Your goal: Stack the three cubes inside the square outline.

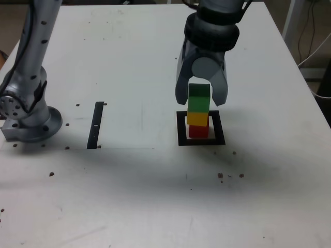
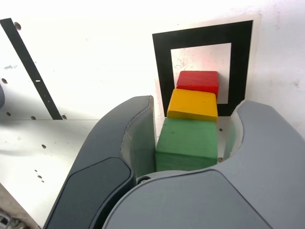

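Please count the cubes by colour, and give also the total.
Red cube: 1
Yellow cube: 1
Green cube: 1
Total: 3

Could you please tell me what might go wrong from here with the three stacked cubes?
The hand sits close around the green cube, so a sideways brush while withdrawing might knock it off. The yellow cube looks slightly offset over the red cube, so a nudge could topple the stack.

Bright tabletop glare, soft shadows
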Robot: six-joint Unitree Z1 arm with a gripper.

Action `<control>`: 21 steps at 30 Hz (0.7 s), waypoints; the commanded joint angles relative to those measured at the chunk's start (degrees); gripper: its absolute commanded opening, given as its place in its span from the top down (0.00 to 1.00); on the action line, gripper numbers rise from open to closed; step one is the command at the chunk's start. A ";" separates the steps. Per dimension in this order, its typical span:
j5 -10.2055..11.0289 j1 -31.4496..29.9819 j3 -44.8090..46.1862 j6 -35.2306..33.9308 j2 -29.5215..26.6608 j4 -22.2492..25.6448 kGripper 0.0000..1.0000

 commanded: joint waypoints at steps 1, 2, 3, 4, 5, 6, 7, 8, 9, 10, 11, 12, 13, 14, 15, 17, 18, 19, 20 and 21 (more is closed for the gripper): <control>-0.17 0.25 0.40 0.09 0.16 -0.23 0.10; -0.16 0.28 0.52 0.09 0.08 -0.29 0.10; -0.13 0.31 0.61 0.09 -0.02 -0.36 0.09; -0.06 0.33 0.68 0.09 -0.17 -0.39 0.07; 0.04 0.35 0.72 0.09 -0.35 -0.40 0.06; 0.20 0.37 0.74 0.09 -0.57 -0.38 0.05; 0.42 0.38 0.74 0.08 -0.85 -0.36 0.04; 0.70 0.38 0.73 0.07 -1.18 -0.31 0.03; 1.01 0.38 0.71 0.06 -1.55 -0.22 0.02; 1.34 0.38 0.72 0.05 -1.97 -0.09 0.01; 1.68 0.38 0.72 0.03 -2.42 0.07 0.01; 2.01 0.38 0.73 0.03 -2.89 0.25 0.01; 2.30 0.38 0.77 0.02 -3.39 0.45 0.01; 2.53 0.38 0.85 0.02 -3.91 0.67 0.01; 2.73 0.38 0.97 0.02 -4.45 0.88 0.01; 3.03 0.38 1.35 0.02 -5.59 1.24 0.01; 3.13 0.38 1.66 0.02 -6.19 1.38 0.01; 3.21 0.38 2.22 0.00 -7.07 1.51 0.01; 3.26 0.38 2.75 -0.03 -7.79 1.56 0.01; 3.30 0.38 3.40 -0.08 -8.56 1.56 0.01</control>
